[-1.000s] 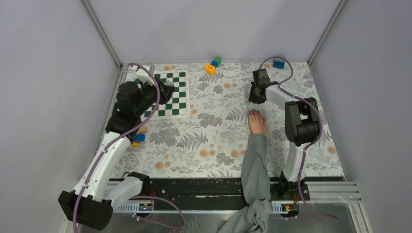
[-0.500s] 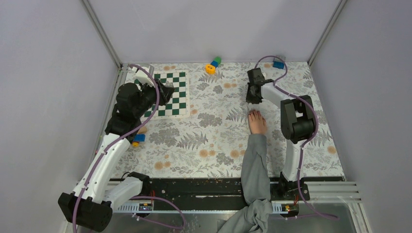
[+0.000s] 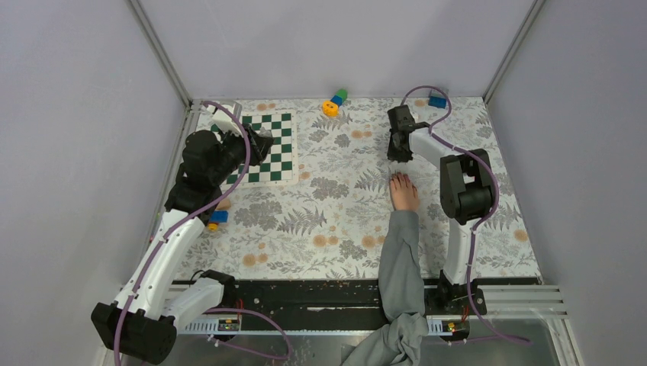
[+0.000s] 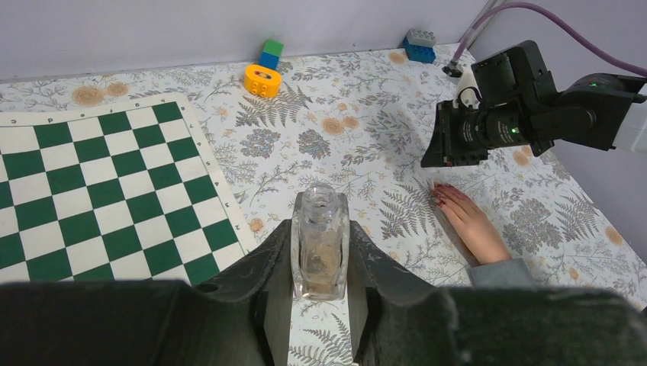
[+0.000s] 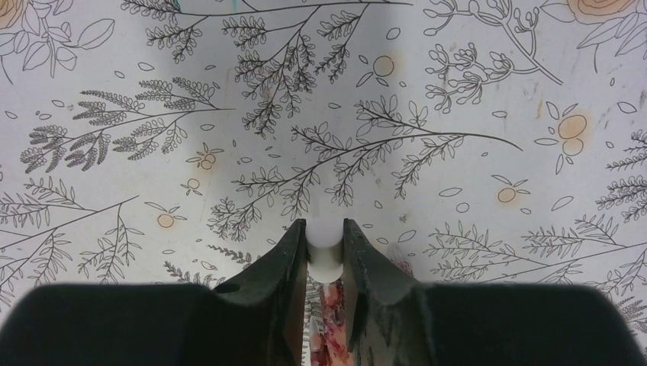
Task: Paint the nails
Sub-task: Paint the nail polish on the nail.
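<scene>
A bare hand [image 3: 403, 192] with a grey sleeve [image 3: 400, 259] lies flat on the floral cloth, fingers pointing to the far side. Its nails [image 4: 440, 197] are dark red. My right gripper [image 3: 398, 149] hangs just beyond the fingertips, pointing down, shut on a small white cap [image 5: 324, 240]. The hand's red-smeared fingertips show below the cap between the gripper's fingers. My left gripper [image 4: 320, 229] is over the right edge of the chessboard [image 3: 267, 149], shut on a clear glass bottle [image 4: 320, 244] with an open neck.
Yellow, blue and green blocks [image 3: 334, 102] sit at the far edge in the middle. A blue brick [image 3: 437, 101] lies at the far right by the right arm's cable. A blue and orange block [image 3: 217, 219] lies beside the left arm.
My right arm has shifted slightly left, still holding the cap. The left arm and the hand have not moved.
</scene>
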You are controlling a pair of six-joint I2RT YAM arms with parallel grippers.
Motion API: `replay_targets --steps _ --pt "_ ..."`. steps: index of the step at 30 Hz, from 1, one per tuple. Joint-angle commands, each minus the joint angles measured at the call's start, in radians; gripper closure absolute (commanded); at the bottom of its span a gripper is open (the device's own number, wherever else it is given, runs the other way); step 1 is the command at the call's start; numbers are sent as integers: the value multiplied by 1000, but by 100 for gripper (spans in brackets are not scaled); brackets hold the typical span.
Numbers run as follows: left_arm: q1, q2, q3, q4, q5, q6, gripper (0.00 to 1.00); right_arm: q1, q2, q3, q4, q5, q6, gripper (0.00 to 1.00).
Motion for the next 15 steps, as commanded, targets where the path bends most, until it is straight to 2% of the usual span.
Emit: replay_targets --steps 1,15 --pt "3 -15 3 57 -17 -3 100 17 24 54 -26 36 -12 100" --pt "3 -8 2 60 -18 0 100 35 48 89 -55 60 -35 100"
